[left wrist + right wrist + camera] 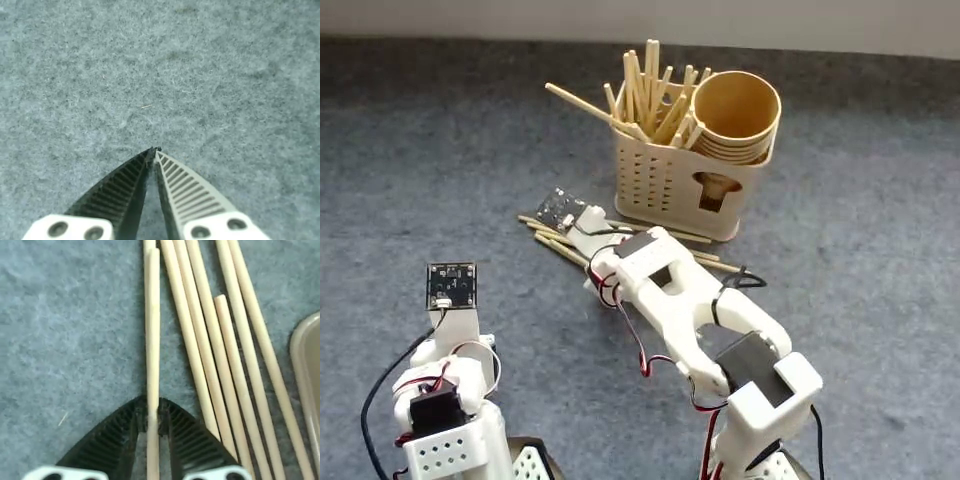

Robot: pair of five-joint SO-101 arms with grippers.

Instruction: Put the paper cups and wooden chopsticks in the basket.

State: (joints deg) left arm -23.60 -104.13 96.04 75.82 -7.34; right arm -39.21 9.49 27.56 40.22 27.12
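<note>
Right pincer (153,412) clamped on one chopstick (152,325), gripped partway along, prob. to lift it away from the loose sticks (220,370) lying just beside it on the carpet (65,340), near the basket (665,185). Cups (735,115) & standing sticks (650,90) are inside the basket. Right arm stretched fwd, wrist low over the pile. Left pincer (155,150) closed on nothing, arm tucked back.

No text, label, brand, number or sign is legible. The left wrist circuit board (452,285) and the right wrist circuit board (560,208) carry fine pale markings among their components, all too small to read.
</note>
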